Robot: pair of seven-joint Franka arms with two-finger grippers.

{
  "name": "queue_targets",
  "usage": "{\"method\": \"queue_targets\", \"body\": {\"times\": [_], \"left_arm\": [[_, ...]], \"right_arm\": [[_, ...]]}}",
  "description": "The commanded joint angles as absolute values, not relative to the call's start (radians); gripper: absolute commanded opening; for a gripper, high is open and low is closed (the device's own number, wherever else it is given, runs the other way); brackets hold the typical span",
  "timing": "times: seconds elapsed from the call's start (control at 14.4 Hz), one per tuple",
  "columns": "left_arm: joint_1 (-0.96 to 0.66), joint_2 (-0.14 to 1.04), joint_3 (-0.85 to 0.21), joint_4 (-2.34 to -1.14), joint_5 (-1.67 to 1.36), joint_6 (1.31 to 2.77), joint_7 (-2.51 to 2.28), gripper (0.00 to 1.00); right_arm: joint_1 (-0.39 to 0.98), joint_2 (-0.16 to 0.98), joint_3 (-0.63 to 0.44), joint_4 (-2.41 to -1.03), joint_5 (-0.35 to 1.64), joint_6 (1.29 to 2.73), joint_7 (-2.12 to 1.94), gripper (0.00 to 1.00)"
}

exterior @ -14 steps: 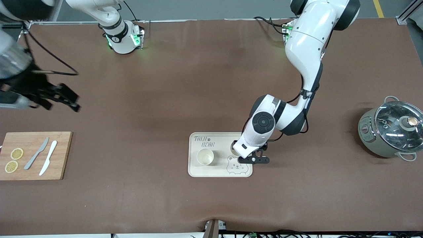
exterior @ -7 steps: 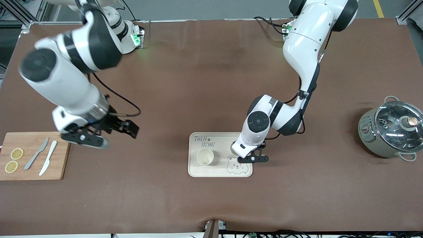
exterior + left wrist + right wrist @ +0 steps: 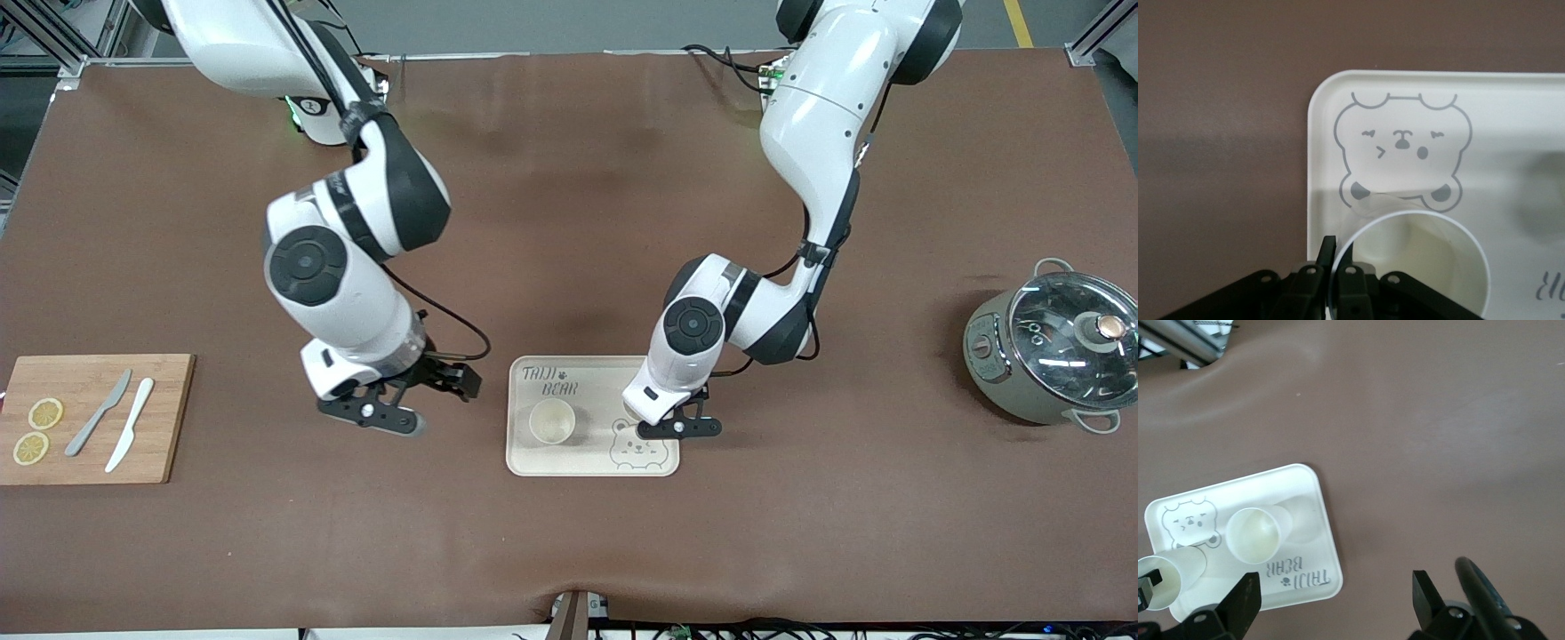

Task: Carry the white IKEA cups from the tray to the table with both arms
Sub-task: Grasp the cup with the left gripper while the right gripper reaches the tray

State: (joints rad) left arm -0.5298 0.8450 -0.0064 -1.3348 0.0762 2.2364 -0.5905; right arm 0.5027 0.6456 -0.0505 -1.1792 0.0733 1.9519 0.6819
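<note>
Left pincer (image 3: 680, 428) grips round cup (image 3: 1408, 267); glossy tray (image 3: 524, 462).

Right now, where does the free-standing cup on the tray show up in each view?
Front view: the free cup stands on the tray, under the lettering.
Left wrist view: not in it; the cup there is the one at the left claw.
Right wrist view: mid-tray.
Shared landmark: the bear drawing on the tray.
</note>
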Motion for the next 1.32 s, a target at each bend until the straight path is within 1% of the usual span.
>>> {"method": "queue_targets", "body": {"times": [0.0, 0.14, 0.35, 0.42, 0.63, 0.84, 1.04, 1.25], "left_arm": [[-0.505, 0.798, -0.003, -1.328, 0.100, 2.208, -0.611, 0.00], [-0.454, 0.732, -0.009, -1.328, 0.092, 2.130, -0.582, 0.00], [-0.370, 0.658, -0.051, -1.342, 0.057, 2.045, -0.468, 0.00], [-0.348, 0.629, -0.063, -1.370, 0.055, 2.033, -0.436, 0.00], [-0.235, 0.505, -0.127, -1.515, 0.041, 2.034, -0.338, 0.00], [-0.038, 0.388, -0.250, -1.653, 0.012, 2.039, -0.186, 0.00], [0.164, 0.324, -0.385, -1.777, 0.012, 2.097, -0.074, 0.00], [0.287, 0.285, -0.446, -1.905, 0.012, 2.210, 0.033, 0.00]], "right_arm": [[0.543, 0.713, -0.063, -1.131, 0.080, 1.997, 0.701, 1.00], [0.557, 0.741, -0.063, -1.132, 0.072, 2.020, 0.700, 1.00], [0.566, 0.773, -0.063, -1.137, 0.072, 2.060, 0.699, 1.00], [0.575, 0.784, -0.063, -1.137, 0.071, 2.074, 0.699, 1.00], [0.591, 0.824, -0.064, -1.138, 0.069, 2.127, 0.701, 1.00], [0.600, 0.857, -0.067, -1.135, 0.069, 2.167, 0.703, 1.00], [0.607, 0.885, -0.067, -1.135, 0.049, 2.198, 0.701, 1.00], [0.611, 0.903, -0.067, -1.134, 0.049, 2.230, 0.701, 1.00]]}}
